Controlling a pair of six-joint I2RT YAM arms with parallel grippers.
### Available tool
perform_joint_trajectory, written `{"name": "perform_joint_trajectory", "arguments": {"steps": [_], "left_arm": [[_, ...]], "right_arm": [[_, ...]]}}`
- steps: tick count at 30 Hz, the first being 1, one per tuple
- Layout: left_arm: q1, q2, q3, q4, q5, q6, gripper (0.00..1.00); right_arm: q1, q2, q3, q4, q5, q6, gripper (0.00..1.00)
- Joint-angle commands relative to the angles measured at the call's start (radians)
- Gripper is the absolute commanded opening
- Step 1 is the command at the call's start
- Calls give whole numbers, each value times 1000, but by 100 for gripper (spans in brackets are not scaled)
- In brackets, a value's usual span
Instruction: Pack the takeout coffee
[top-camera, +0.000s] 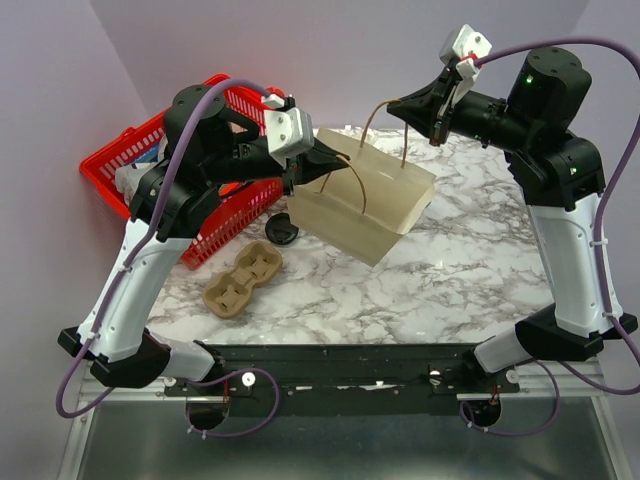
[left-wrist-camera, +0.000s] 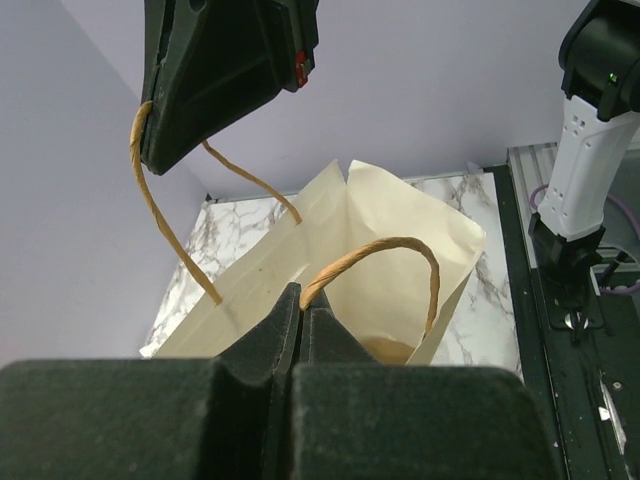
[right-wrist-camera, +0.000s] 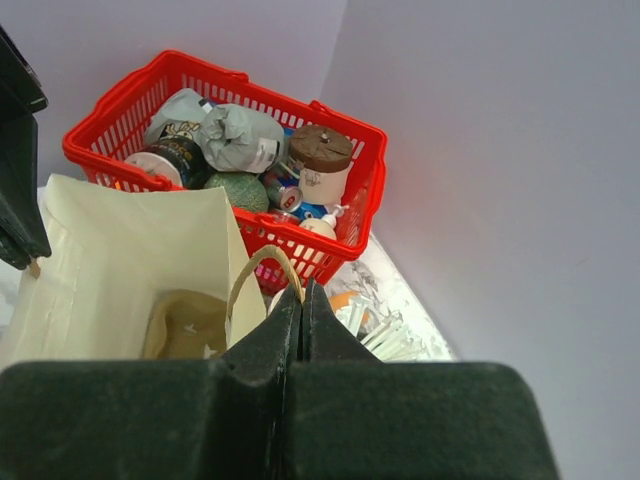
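With left gripper (top-camera: 320, 172) and right gripper (top-camera: 437, 130) clenched on the paper bag (top-camera: 375, 205) handles, we hold it open; next, one likely must let go to fetch the takeout coffee (top-camera: 284, 232).

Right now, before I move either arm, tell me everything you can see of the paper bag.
The paper bag is cream, creased and flat-sided, with two twisted brown cord handles. It hangs tilted over the marble table with its mouth held open. The left gripper is shut on one handle and the right gripper on the other, which is raised higher. Something tan lies at its bottom, but I cannot tell what. Its base does not touch the table.
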Motion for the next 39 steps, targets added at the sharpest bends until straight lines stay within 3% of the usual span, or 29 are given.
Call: {"name": "perform_joint_trajectory", "arguments": {"steps": [1,16,17,18,19,22,25,32,39], "left_arm": [[1,-27,-36,16,5,-11,0],[2,-60,-128,33,-4,-23,0],[2,-61,-135,33,-31,-23,9],[1,-64,-148,29,-51,-25,29],[1,-76,-184,30,-80,-23,62],[1,-133,-328,32,-205,12,99],[1,-207,-483,47,-258,90,99],[2,-274,-514,112,-308,38,99],[2,-301,-577,60,-266,122,98]], "right_arm": [[-2,2,-4,39,-10,18,1],[-2,22,-48,27,-61,49,1],[-3,22,-55,24,-61,48,4],[-3,25,-64,19,-58,48,8],[-2,24,-75,15,-39,48,29],[-2,38,-150,-25,49,46,83],[-3,71,-179,-123,83,-23,99],[-5,52,-133,-171,74,-21,99],[-5,-21,-326,-208,48,-109,99]]}}
